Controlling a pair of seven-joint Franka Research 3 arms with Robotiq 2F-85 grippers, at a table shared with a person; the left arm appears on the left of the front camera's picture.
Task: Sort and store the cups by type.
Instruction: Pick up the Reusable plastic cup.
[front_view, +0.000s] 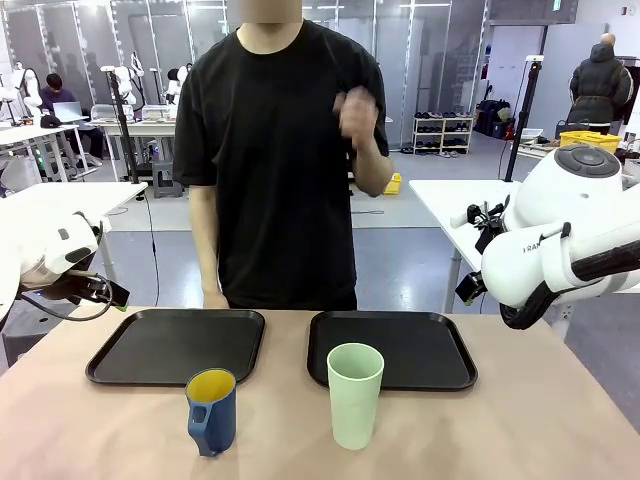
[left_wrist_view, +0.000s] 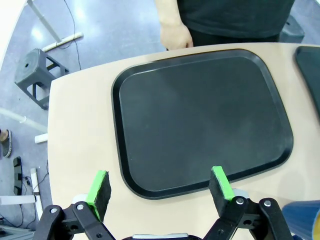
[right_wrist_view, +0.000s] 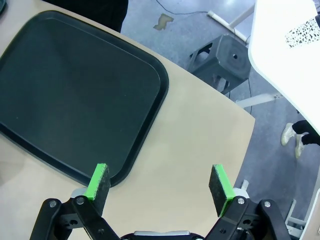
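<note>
Left pincer (left_wrist_view: 160, 184) had its two green-tipped fingers wide apart, with nothing between them. It hung over the near edge of the left black tray (left_wrist_view: 200, 120), and that tray had nothing on it. Right pincer (right_wrist_view: 160, 182) was wide apart too and held nothing. It hung over the bare desk (front_view: 540, 420), with one finger above the rim of the right black tray (right_wrist_view: 75, 95).

The two trays lay side by side on the far half of the desk, close but not touching. The two cups stood upright on the desk in front of them, near the robot's edge and well apart from each other. The blue mug (front_view: 211, 410) was short and dark blue, with a yellow inside and a handle that faced the camera. It stood just before the left tray. A bit of its blue side showed at the corner of the left wrist view. The mint-green cup (front_view: 355, 395) was taller, pale and plain, with no handle and an open top. It stood before the right tray and hid a bit of its near rim.

A person in a black shirt stood at the far side. One hand (front_view: 213, 298) was down by the desk edge, near the left tray. The other hand (front_view: 355, 115) was up by the chest.
</note>
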